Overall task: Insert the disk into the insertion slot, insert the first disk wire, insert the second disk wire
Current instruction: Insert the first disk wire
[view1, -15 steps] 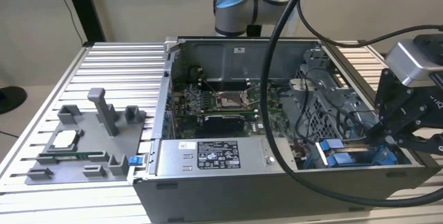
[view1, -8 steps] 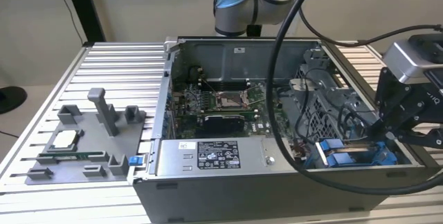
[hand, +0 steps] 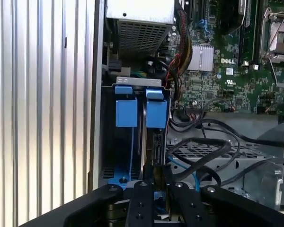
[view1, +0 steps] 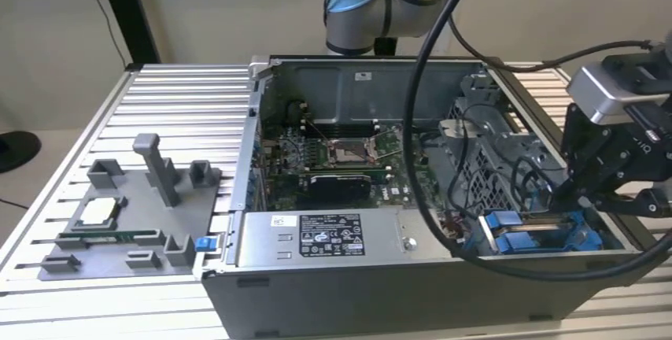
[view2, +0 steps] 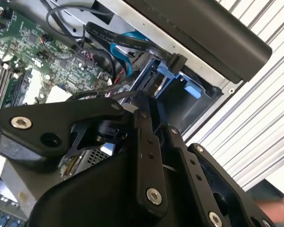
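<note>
The disk stands on edge inside the insertion slot of the grey drive cage, its blue carrier tabs showing at one end. In the exterior view the blue-framed disk sits low in the case's corner at the exterior view's right. My gripper is right at the disk's other end, fingers drawn close together on a black wire plug whose black cable loops away. The gripper reaches down into the cage from the exterior view's right.
A grey labelled power-supply box lies along the case's front, beside the motherboard. Loose black cables drape over the drive cage. On the slatted table at the exterior view's left stands a grey parts fixture.
</note>
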`<state>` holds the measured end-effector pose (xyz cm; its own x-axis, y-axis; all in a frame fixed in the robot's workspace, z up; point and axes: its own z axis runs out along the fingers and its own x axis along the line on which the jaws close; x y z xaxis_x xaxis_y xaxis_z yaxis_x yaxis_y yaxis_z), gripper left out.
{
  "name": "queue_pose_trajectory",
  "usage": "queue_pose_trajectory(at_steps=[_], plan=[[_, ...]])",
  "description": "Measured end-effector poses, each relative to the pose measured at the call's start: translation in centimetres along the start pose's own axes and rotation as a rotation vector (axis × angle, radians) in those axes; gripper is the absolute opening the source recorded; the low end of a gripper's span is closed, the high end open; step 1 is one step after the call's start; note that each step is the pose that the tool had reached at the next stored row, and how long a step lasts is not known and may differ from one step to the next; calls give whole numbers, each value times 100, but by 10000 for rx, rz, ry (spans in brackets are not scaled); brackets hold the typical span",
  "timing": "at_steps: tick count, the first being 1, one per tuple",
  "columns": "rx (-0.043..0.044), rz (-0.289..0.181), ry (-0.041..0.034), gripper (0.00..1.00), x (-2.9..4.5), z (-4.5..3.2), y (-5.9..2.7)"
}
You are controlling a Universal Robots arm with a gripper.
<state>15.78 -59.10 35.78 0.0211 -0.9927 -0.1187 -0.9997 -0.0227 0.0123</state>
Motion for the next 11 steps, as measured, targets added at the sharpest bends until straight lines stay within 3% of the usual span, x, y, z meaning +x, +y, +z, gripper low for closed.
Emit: queue_pose_trajectory(at_steps=[4, 11], plan=[[122, -55, 7, 0, -5, 42, -4], [176, -11, 8, 0, -49, 94, -21]])
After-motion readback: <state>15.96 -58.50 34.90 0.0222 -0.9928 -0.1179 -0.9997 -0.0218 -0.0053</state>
